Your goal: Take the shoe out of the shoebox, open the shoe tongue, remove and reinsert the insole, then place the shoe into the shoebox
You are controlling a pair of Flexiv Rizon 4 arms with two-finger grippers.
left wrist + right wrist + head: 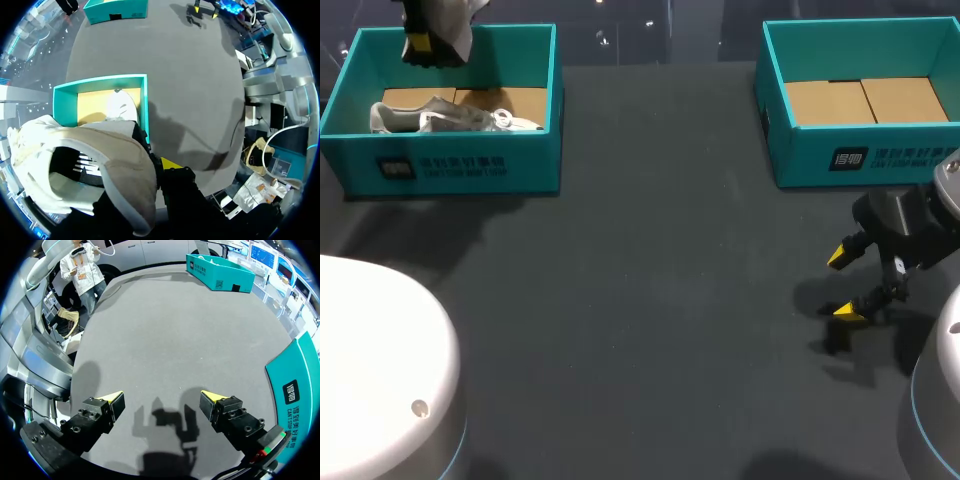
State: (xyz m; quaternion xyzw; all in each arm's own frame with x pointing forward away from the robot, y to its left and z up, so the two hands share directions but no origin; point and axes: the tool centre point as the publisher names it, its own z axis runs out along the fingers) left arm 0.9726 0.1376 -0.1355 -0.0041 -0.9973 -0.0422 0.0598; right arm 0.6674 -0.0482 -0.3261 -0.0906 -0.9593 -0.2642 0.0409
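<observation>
Head view, table [650,300]: dark grey surface with two turquoise boxes at the far side, well apart from each other.
Left box [460,165]: it stands at the far left. A second shoe [450,118], grey and white, lies on its side on the brown cardboard floor inside.
Left gripper [423,45]: it hangs above the back wall of the left box and has hold of a shoe [455,22]. The jaws are closed on it.
Shoe, left wrist view: the pale shoe [115,165] fills the near part, its opening is turned to the camera and one yellow tip is just beside its side wall. I cannot see the other finger. Below are the left box [100,80] and the second shoe [122,106].
Right box [860,150]: it stands at the far right and shows only its brown cardboard floor.
Right gripper [842,285]: it hovers over the bare table in front of the right box. The jaws are wide apart and hold nothing.
Right wrist view: both yellow tips of the right gripper [162,399] are well apart over the grey surface, and the right box [300,385] is beside it.
</observation>
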